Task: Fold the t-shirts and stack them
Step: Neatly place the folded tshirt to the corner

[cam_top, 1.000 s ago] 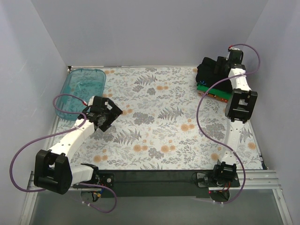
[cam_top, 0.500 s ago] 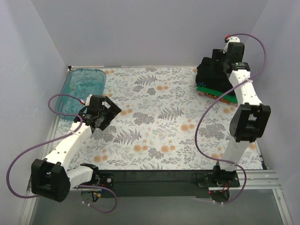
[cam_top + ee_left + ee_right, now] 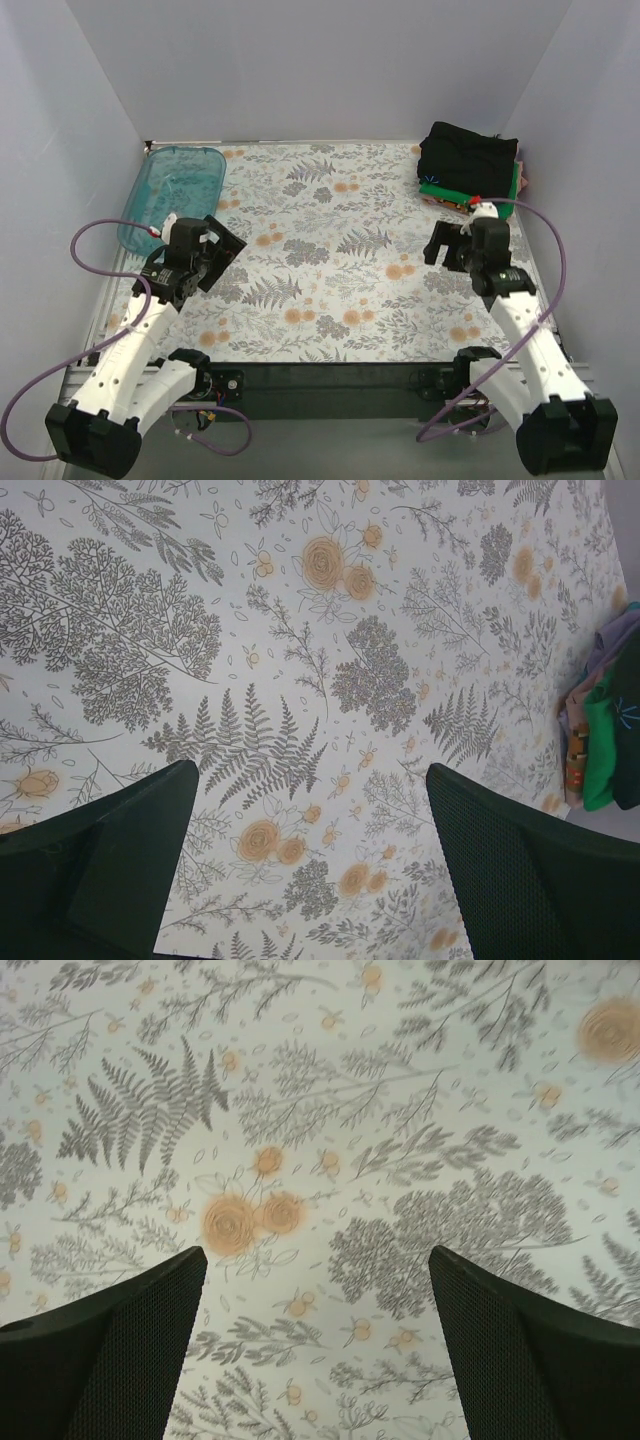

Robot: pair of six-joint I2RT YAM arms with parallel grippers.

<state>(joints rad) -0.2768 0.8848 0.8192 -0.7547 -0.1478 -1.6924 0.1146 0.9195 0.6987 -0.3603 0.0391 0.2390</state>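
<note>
Filling the middle of the view is the flower-printed table (image 3: pixel 330 260), and I hold both arms low over its near half. At its far right corner sits the stack of t-shirts (image 3: pixel 467 170), with the black tee (image 3: pixel 465 152) folded on top and the green tee (image 3: pixel 514 182) peeking out beneath. The teal tray (image 3: pixel 175 190) lies far left. My left gripper (image 3: pixel 310 865) and right gripper (image 3: pixel 315 1350) both have their fingers spread wide, with only printed table between them.

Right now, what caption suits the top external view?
Left fingers and right fingers open above the floral table; t-shirts stacked far right, black one on top.
</note>
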